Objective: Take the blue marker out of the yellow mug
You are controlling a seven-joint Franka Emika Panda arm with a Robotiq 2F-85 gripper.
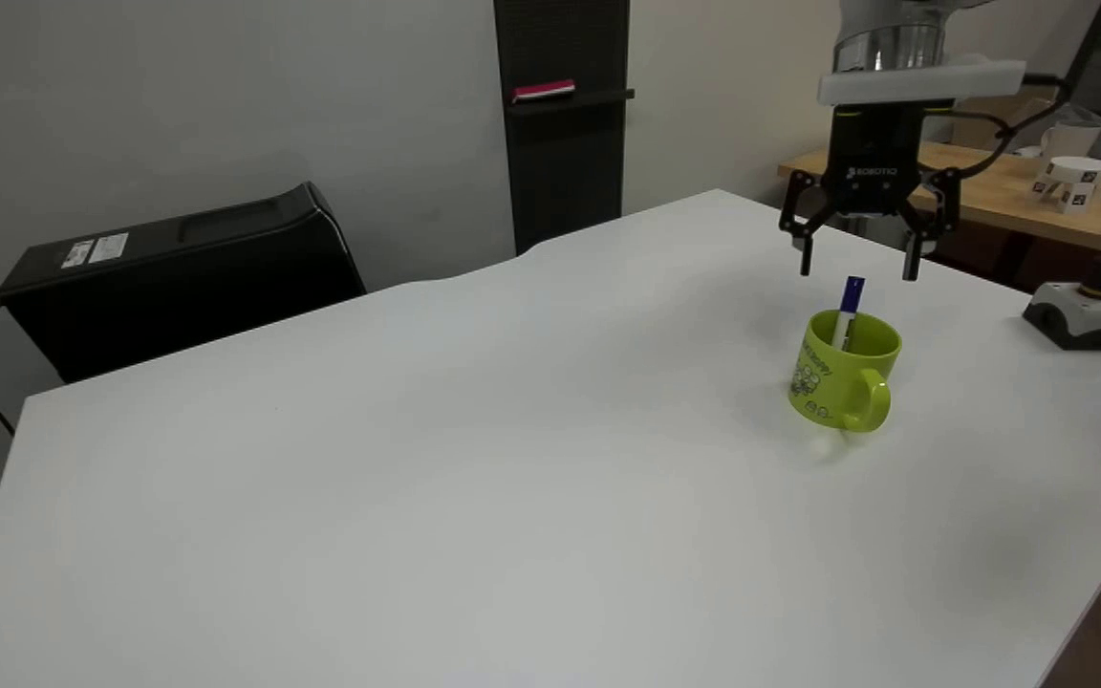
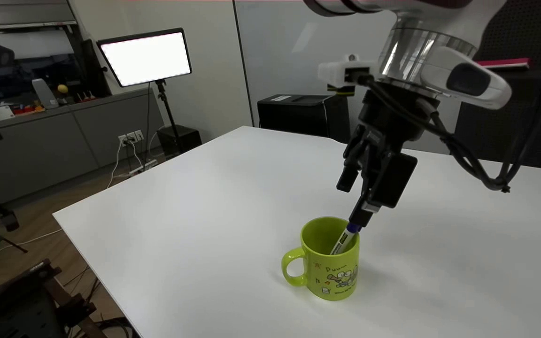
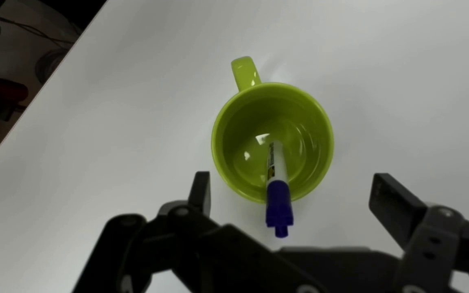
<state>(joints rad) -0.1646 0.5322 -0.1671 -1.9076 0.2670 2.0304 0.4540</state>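
Note:
A yellow-green mug [image 1: 823,387] stands upright on the white table and shows in all views [image 2: 329,274] [image 3: 234,122]. The marker [image 1: 851,295] has a blue cap and a white body. It leans inside the mug against the rim, cap up and sticking out, in both exterior views [image 2: 342,242] and the wrist view [image 3: 278,199]. My gripper [image 1: 858,275] is wide open above the mug. In an exterior view a fingertip of the gripper [image 2: 354,204] overlaps the cap's top. In the wrist view the cap lies between the two apart fingers [image 3: 291,176], touching neither, nearer the left one.
The white table [image 1: 417,478] carries the mug. A grey box with a dark knob [image 1: 1086,311] stands by the table's edge. A black case [image 1: 187,277] is beyond the far edge. A wooden side table [image 1: 981,186] with white items stands behind the arm.

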